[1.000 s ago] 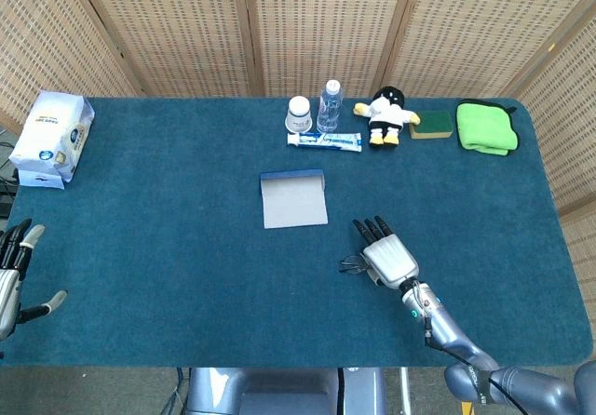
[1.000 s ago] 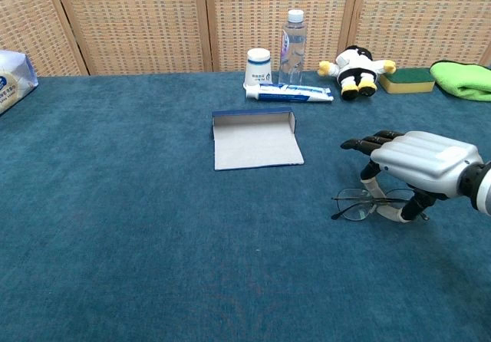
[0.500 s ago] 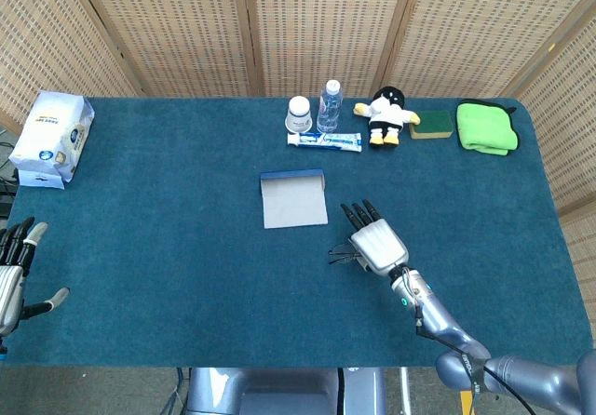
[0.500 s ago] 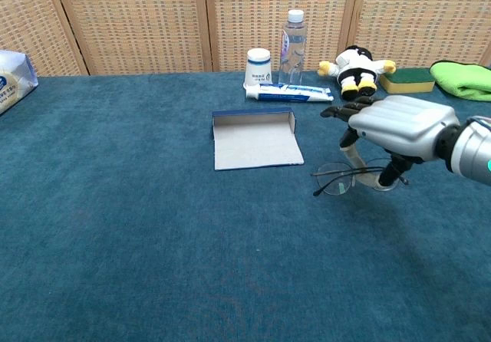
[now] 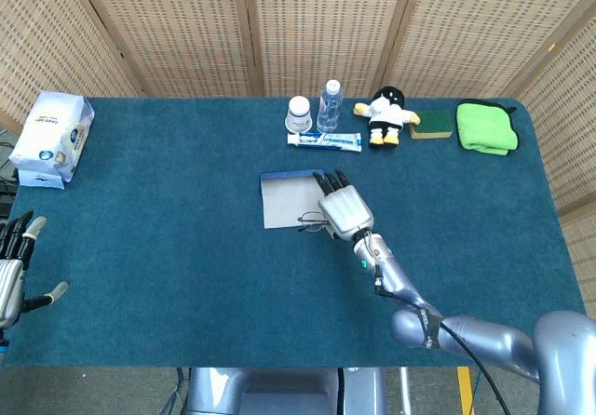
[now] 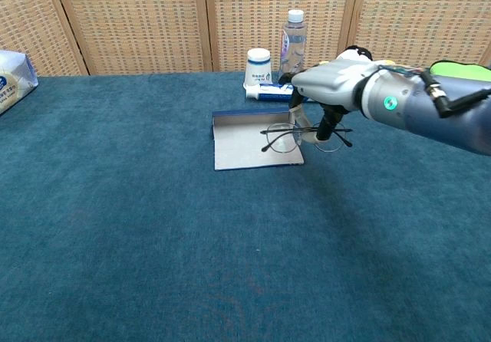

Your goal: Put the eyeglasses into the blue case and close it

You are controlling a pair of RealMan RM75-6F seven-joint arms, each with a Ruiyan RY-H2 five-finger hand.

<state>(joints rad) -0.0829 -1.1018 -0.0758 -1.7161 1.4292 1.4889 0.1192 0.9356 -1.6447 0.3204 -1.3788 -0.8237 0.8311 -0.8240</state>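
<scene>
Hanging beneath the right hand [image 6: 331, 87], the eyeglasses [image 6: 305, 136] are pinched between its thumb and fingers and held clear of the table [image 6: 115, 204]. They are seen over the right edge of the open blue case [image 6: 253, 144], which lies flat with its pale lining up. The left hand [image 5: 11, 271] is kept at the table's near left edge, fingers apart, holding nothing.

The blue-carpeted tabletop [image 5: 168, 229] carries the open blue case [image 5: 292, 200] at centre; a cup [image 5: 299, 113], bottle [image 5: 329, 105], toothpaste tube [image 5: 324, 140], plush toy [image 5: 386, 113], sponge [image 5: 431, 124] and green cloth [image 5: 486, 127] along the far edge; a tissue pack [image 5: 52, 138] far left.
</scene>
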